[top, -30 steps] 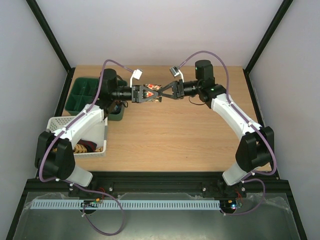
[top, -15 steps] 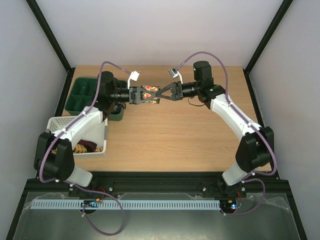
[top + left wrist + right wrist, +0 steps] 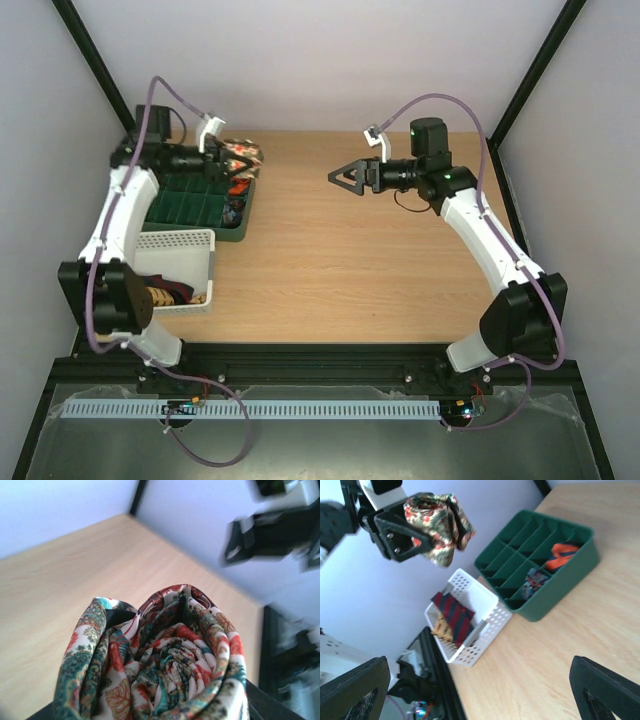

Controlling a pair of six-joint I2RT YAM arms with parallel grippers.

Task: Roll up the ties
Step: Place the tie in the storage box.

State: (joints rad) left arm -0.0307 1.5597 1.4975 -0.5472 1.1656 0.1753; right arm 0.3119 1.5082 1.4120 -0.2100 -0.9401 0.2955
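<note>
A rolled tie [image 3: 243, 158] with a red, teal and cream paisley pattern hangs in the air, my left gripper [image 3: 232, 165] shut on it. It is over the far end of the green compartment tray [image 3: 185, 207]. The coil [image 3: 167, 662] fills the left wrist view, spiral end facing the camera. The right wrist view also shows this coil [image 3: 437, 527] in the left gripper's fingers [image 3: 402, 537]. My right gripper [image 3: 338, 177] hovers open over the middle back of the table, nothing between its fingers [image 3: 607, 690].
In the green tray [image 3: 565, 577] lie an orange-red coil [image 3: 562, 555] and a dark patterned coil [image 3: 536, 580]. Nearer the front left, a white perforated basket [image 3: 485, 625] holds a maroon striped tie [image 3: 452, 612] and a gold one [image 3: 439, 625].
The right gripper has let go of the rolled tie and opened. The left arm has swung left with the coil, from the table's middle to above the green tray.
</note>
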